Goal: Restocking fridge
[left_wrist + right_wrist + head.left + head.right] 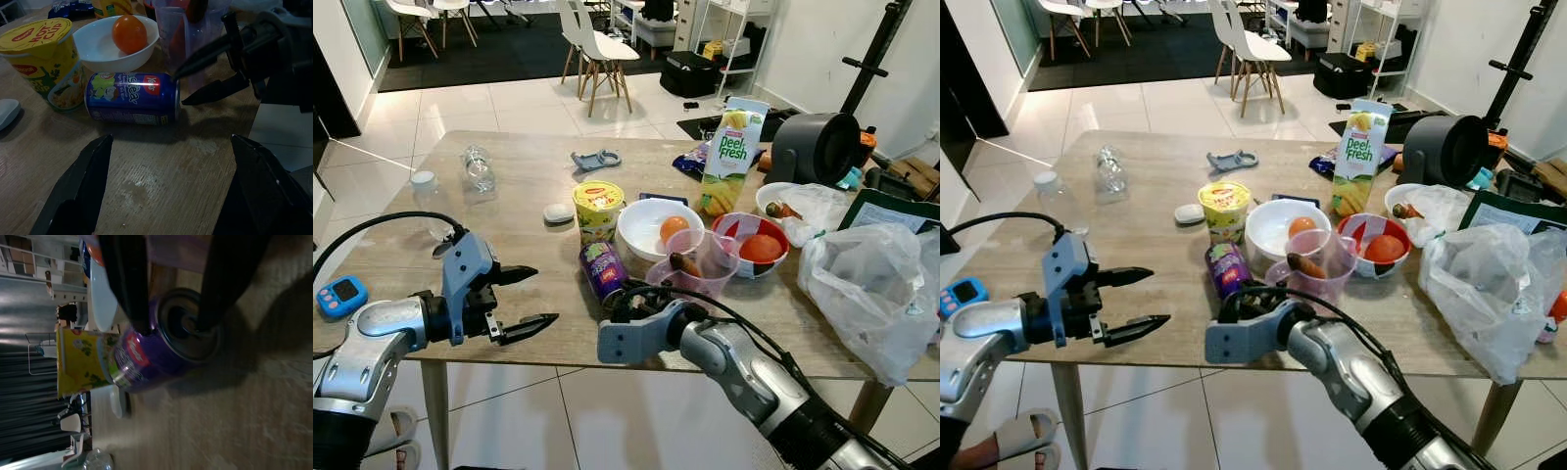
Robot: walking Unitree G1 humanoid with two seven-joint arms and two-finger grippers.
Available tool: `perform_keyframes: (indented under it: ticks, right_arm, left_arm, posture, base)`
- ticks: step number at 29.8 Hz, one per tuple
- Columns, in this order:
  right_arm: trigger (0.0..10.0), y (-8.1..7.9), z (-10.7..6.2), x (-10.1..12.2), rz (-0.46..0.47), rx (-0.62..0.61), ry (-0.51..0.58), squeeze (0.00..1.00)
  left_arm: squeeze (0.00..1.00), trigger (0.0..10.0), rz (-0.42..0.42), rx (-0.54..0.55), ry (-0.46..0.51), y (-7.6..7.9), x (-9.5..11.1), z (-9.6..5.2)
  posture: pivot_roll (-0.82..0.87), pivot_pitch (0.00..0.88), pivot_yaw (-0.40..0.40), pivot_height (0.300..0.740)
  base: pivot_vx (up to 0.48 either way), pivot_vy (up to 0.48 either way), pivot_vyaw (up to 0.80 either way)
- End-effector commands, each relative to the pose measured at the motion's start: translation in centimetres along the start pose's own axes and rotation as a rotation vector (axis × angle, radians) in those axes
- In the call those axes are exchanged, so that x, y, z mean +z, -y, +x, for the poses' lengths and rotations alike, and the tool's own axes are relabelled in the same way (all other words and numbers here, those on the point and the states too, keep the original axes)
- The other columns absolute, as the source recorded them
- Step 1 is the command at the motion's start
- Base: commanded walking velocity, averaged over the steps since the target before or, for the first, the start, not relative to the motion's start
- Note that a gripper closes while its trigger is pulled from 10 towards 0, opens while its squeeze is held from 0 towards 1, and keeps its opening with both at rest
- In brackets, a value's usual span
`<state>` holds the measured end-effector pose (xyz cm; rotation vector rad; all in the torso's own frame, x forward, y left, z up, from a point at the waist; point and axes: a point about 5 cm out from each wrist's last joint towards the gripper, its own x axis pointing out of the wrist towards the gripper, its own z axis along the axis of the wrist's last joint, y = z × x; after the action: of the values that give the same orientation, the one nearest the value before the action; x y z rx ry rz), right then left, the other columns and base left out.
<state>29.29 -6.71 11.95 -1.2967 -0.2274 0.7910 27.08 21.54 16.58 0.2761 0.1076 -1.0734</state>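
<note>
- The purple can (603, 270) lies on its side on the wooden worktop (519, 201), near the front edge; from the white bowl (646, 232) it sits at about 8 o'clock, with the yellow noodle cup (597, 210) at its 12 o'clock
- The right gripper (625, 304) reaches in at the can's near end; head views hide its fingers behind the wrist; the right wrist view shows the two black fingers (128, 279) narrowly spread, their tips at the can's dark end, whether touching I cannot tell
- The left gripper (534, 297) hovers over the worktop edge at the can's 9 o'clock, fingers wide and holding nothing; its wrist view shows the can's printed side and an orange fruit (129, 33) in the bowl
- Head views take in the juice carton (734, 153) at the bowl's 1 o'clock, a red bowl (754, 245) at 3 o'clock, and a white plastic bag (871, 284) far right
</note>
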Motion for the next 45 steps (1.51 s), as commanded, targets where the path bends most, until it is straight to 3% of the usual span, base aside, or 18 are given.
perform_keyframes:
  ticks: [1, 45]
  right_arm:
    - [10.0, -0.8, 0.0, -0.1, 0.014, 0.02, -0.006, 0.0]
    - [10.0, 0.0, 0.2, -1.2, -0.017, -0.033, -0.077, 0.0]
  left_arm:
    - [0.0, 10.0, -0.007, -0.025, -0.011, 0.4, -0.2, 0.3]
    - [0.0, 10.0, -0.011, -0.035, -0.008, 0.5, -0.1, 0.3]
  posture:
    - [0.07, 0.03, -0.021, 0.74]
    - [0.07, 0.032, -0.022, 0.74]
  base:
    - [0.0, 0.0, 0.0]
    - [0.0, 0.0, 0.0]
